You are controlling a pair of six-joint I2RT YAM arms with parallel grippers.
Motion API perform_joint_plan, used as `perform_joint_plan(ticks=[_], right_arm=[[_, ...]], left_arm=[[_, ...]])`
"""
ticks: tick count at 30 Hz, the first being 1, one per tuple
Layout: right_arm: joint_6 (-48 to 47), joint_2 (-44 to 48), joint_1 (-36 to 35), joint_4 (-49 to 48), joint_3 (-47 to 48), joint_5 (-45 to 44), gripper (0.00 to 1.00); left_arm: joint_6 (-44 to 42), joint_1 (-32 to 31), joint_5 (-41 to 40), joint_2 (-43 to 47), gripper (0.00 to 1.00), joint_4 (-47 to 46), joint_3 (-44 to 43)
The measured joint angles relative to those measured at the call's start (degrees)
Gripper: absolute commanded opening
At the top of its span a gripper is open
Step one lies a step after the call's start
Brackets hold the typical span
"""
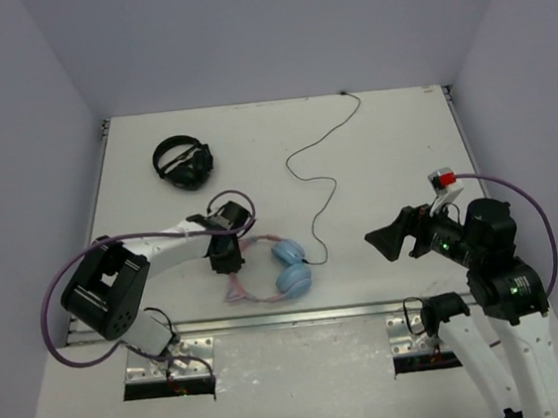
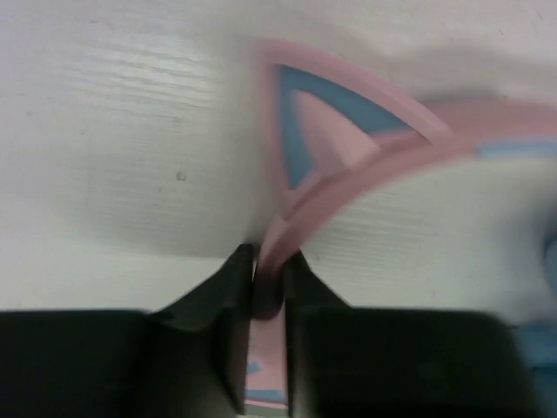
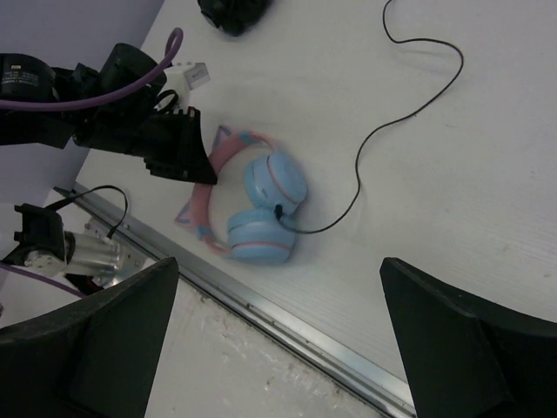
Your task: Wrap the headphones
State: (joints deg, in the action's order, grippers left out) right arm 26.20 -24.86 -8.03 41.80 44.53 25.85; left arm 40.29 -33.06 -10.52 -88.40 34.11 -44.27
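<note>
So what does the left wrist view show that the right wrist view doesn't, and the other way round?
Only the left wrist: a close-up of the left gripper pinching the pink headband beside a cat ear. Only the right wrist: the blue ear cups in full, the cable trailing across the table, the black headphones at the top edge, and the open right gripper. Both: the headband, its cat ears and that grip.

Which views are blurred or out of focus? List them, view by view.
Left wrist: softest; the cat ear on the headphones is smeared, and the left gripper is a dark blur. Right wrist: the right gripper is out of focus in the foreground, the ear cups slightly smeared. Top external: sharp, evenly lit, faint shadows.
</note>
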Motion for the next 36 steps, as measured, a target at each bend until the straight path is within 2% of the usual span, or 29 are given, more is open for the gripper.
perform_joint_plan(ticks=[4,6,9,13,16,19,25,30,36], right_arm=[[1.79,0.94,0.00,-3.78,-3.56,1.68,0.99],[2.84,0.94,0.00,-7.45,-6.16,2.51,0.99],[4.22,1.20,0.00,-16.06,-11.72,6.71,0.99],[6.08,0.92,0.00,-30.34,-19.23,10.91,0.99],[5.95,-0.81,0.00,-41.05,-23.12,13.18,0.99],[3.69,-4.92,-0.76,-47.84,-23.74,15.28,0.99],[-3.96,-12.31,-6.91,-54.82,-22.86,16.11,0.97],[-9.86,-19.87,-14.84,-60.30,-21.35,13.07,0.90],[-13.18,-28.20,-20.61,-69.09,-21.33,5.81,0.84]], left_arm=[[0.42,-2.51,-0.07,1.95,0.00,-2.32,1.38],[0.74,-4.81,-1.62,4.13,0.00,-0.17,1.27],[0.72,-10.51,-6.25,9.70,0.00,9.07,-2.60],[0.85,-15.02,-12.68,17.27,0.00,22.56,-13.11],[1.57,-14.91,-16.96,23.23,0.00,27.82,-19.34],[1.49,-14.86,-20.65,27.26,0.00,33.55,-25.31],[-0.17,-14.86,-24.35,27.04,0.00,41.99,-37.81],[-1.57,-14.86,-24.17,26.23,0.00,43.25,-47.39],[-4.17,-14.86,-18.95,26.51,0.00,41.35,-52.46]])
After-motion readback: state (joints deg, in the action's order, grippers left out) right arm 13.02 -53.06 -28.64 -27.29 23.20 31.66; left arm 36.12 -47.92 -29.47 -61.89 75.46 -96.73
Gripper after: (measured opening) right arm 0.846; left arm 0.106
